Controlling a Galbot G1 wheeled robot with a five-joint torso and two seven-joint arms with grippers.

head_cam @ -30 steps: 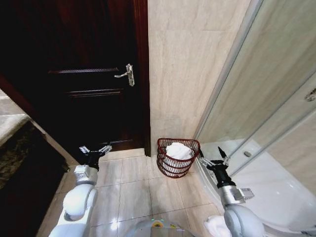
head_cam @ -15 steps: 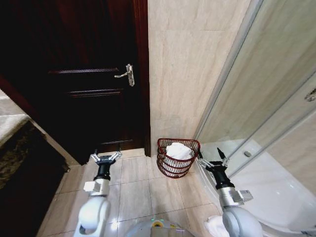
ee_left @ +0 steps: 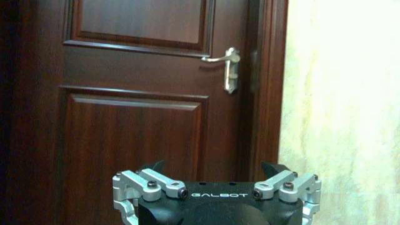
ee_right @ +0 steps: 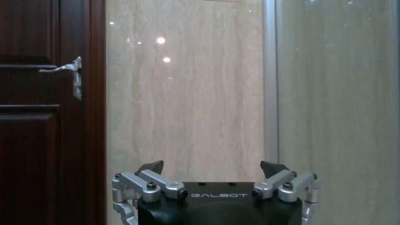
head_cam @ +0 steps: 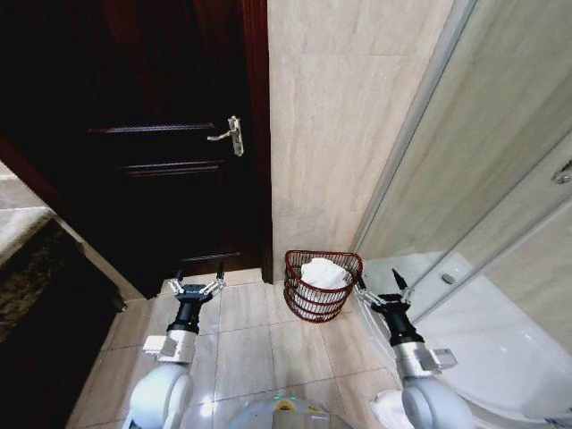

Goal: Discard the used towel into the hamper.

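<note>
Beige floor tiles carry our round red-brown openwork hamper holding a white crumpled towel; our left gripper and right gripper flank it, both spread empty.

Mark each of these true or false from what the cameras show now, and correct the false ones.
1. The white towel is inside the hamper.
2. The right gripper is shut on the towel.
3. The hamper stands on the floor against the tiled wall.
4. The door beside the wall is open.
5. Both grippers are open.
1. True. The white towel lies bunched in the hamper.
2. False. The right gripper is open and empty, beside the hamper's right side.
3. True. It sits on the floor tiles at the foot of the beige tiled wall.
4. False. The dark wooden door is closed, its handle near the frame.
5. True. The left gripper is also open, hanging above the floor in front of the door.
</note>
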